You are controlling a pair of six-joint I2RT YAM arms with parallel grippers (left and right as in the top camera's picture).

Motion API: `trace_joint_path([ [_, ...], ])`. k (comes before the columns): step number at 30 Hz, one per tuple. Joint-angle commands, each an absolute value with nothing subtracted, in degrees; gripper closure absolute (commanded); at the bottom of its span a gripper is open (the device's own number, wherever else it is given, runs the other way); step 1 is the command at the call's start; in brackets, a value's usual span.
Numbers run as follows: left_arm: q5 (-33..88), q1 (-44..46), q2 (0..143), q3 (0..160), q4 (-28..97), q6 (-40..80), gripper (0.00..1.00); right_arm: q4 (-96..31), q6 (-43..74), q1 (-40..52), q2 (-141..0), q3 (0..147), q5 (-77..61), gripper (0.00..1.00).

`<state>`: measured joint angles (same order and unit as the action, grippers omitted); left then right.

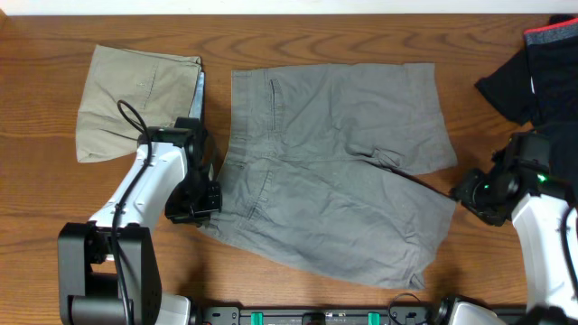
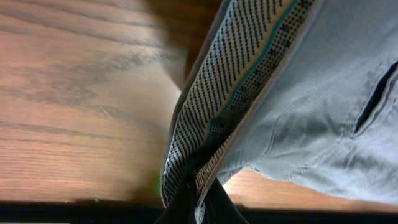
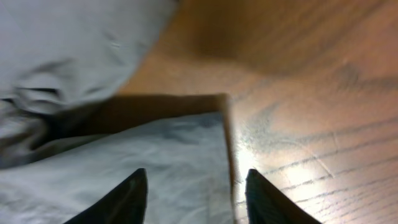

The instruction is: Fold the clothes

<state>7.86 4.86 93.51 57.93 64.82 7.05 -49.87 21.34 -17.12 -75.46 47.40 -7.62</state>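
Note:
The grey shorts (image 1: 334, 162) of the clothes lie spread flat in the middle of the table, waistband to the left. My left gripper (image 1: 204, 195) is at the waistband's near corner. In the left wrist view it (image 2: 199, 202) is shut on the waistband (image 2: 239, 93), whose dotted inner lining is turned up. My right gripper (image 1: 470, 193) sits at the right leg's hem. In the right wrist view it (image 3: 196, 183) is open, its fingertips (image 3: 130, 190) astride the hem corner (image 3: 186, 149), one over cloth and one over bare wood.
Folded beige shorts (image 1: 135, 95) lie at the back left, just behind my left arm. A black garment with red trim (image 1: 533, 68) is bunched at the back right, above my right arm. The wooden table (image 1: 54, 190) shows on both sides.

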Motion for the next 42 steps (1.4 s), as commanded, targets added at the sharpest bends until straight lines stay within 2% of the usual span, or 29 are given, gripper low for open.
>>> trace_joint_path([
  [1,5.3,4.3,93.0,58.8,64.6,8.5,0.94,-49.9,21.2,-17.6,-79.0,46.5,-4.1,0.44],
  [4,5.3,4.3,93.0,58.8,64.3,8.5,0.94,-49.1,22.2,-17.6,-82.4,46.4,-3.6,0.44],
  [8,5.3,4.3,93.0,58.8,63.8,8.5,0.94,-47.5,22.4,-17.6,-86.6,46.3,-6.5,0.51],
  [12,5.3,4.3,93.0,58.8,63.3,8.5,0.94,-45.5,20.4,-17.6,-89.7,46.3,-10.5,0.75],
  [14,5.3,4.3,93.0,58.8,63.3,8.5,0.94,-43.7,18.6,-17.6,-89.8,46.3,-14.0,0.91],
  [16,5.3,4.3,93.0,58.8,63.3,8.5,0.94,-41.5,18.6,-17.6,-89.4,46.4,-15.8,0.99],
  [23,5.3,4.3,93.0,58.8,63.4,8.5,0.94,-32.5,13.6,-17.7,-86.2,49.6,-19.9,0.99],
  [30,5.0,4.3,93.0,58.8,63.8,8.4,0.93,-30.9,14.2,-17.7,-82.2,51.7,-13.3,0.99],
  [33,3.6,4.3,93.0,58.8,64.0,8.5,0.87,-31.5,14.9,-17.7,-82.1,51.7,-13.6,0.99],
  [34,3.6,4.3,93.0,58.8,63.7,8.5,0.85,-31.5,15.4,-17.6,-82.4,51.7,-13.5,0.95],
  [35,3.6,4.3,93.0,58.8,63.3,8.5,0.84,-31.4,15.6,-17.6,-82.6,51.7,-13.5,0.8],
  [36,3.6,4.3,93.0,58.8,63.0,8.5,0.83,-30.9,15.9,-17.6,-82.9,51.7,-13.5,0.72],
  [38,4.3,4.3,93.0,58.8,61.8,8.5,0.73,-29.0,15.9,-17.6,-84.2,51.6,-13.5,0.57],
  [40,5.0,4.3,93.0,58.8,60.8,8.5,0.67,-26.7,16.4,-17.6,-86.0,51.6,-13.4,0.53],
  [41,5.4,4.3,93.0,58.8,60.3,8.4,0.61,-25.3,17.2,-17.6,-87.3,51.6,-13.3,0.55],
  [42,5.6,4.3,93.0,58.8,59.9,8.5,0.58,-24.0,18.1,-17.6,-88.6,51.6,-13.3,0.63],
])
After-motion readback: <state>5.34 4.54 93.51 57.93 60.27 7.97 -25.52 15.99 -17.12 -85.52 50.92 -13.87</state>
